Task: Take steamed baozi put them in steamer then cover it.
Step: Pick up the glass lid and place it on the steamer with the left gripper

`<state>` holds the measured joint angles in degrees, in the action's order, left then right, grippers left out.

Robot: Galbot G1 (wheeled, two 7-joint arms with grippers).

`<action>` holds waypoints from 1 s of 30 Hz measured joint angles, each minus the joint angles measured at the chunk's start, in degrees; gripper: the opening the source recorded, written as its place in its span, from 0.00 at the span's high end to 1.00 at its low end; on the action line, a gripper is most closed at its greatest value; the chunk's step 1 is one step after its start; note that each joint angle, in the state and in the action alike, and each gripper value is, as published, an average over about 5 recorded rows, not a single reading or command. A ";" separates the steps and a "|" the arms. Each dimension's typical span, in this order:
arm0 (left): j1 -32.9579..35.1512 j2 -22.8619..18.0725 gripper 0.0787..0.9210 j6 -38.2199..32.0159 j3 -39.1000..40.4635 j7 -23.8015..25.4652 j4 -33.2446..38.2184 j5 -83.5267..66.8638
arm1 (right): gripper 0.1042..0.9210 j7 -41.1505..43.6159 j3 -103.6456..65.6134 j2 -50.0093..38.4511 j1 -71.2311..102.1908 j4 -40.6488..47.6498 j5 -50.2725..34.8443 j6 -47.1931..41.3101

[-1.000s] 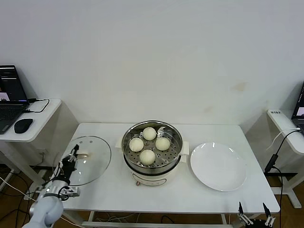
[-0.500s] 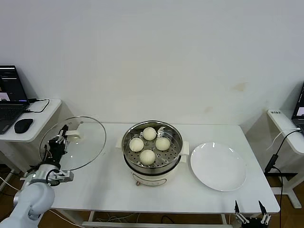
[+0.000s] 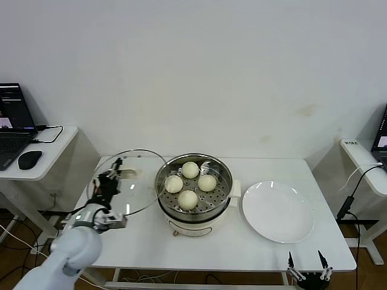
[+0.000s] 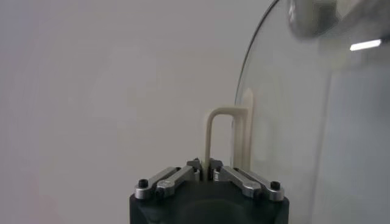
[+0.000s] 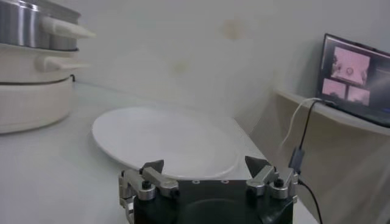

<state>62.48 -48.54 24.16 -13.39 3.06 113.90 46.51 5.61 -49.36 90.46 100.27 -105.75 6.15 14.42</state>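
While four steamed baozi [image 3: 190, 183] sit on the perforated tray inside the steamer [image 3: 193, 193], the cover [image 3: 130, 181] hangs in the air just beside the pot's rim, held up over the bench [image 3: 145, 241] and tilted rather than level. Its cream-white bar handle [image 4: 220, 137] is pinched in the left tool [image 3: 109, 186], whose jaws are closed on the bar; in the left wrist view the handle rises straight out from between the two fingers, with the glass disc and its metal rim curving away beyond it. The steamer stands just past the far edge of the cover from this tool, mid-bench, shiny steel on a cream-white base. The buns lie in a loose ring, close together and apart from the pot's wall.

Further from the left tool, beyond the steamer, a flat white plate [image 3: 278, 211] rests on the bench. The right tool [image 3: 308, 273] hangs low at the near edge of the bench, just in front of that plate, with its jaws spread wide and nothing between them; in the right wrist view the plate [image 5: 167, 143] lies directly ahead of it and the steamer's base [image 5: 33, 97] stands off to one side.

On a side desk stands a laptop [image 3: 12, 121] with a mouse [image 3: 29, 159]. No brand name or readable writing shows on the steamer, cover or plate.
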 measured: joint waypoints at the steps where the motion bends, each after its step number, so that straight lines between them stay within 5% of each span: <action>1: -1.08 -0.45 0.91 0.84 1.41 0.48 0.01 0.37 | 0.12 -0.17 0.12 0.00 -0.14 0.13 0.42 0.04; 16: -13.19 -13.28 0.91 7.99 16.99 9.11 -3.17 14.53 | 0.12 -1.33 1.26 -0.01 -1.61 2.00 4.02 0.31; 30: -16.21 -23.08 0.91 9.52 20.90 12.11 -9.61 23.94 | 0.12 -1.42 1.84 -0.04 -1.80 3.13 4.98 0.66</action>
<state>46.27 -71.62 33.68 7.51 15.17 104.30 70.44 4.19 -47.53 90.41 98.47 -102.62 11.13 15.08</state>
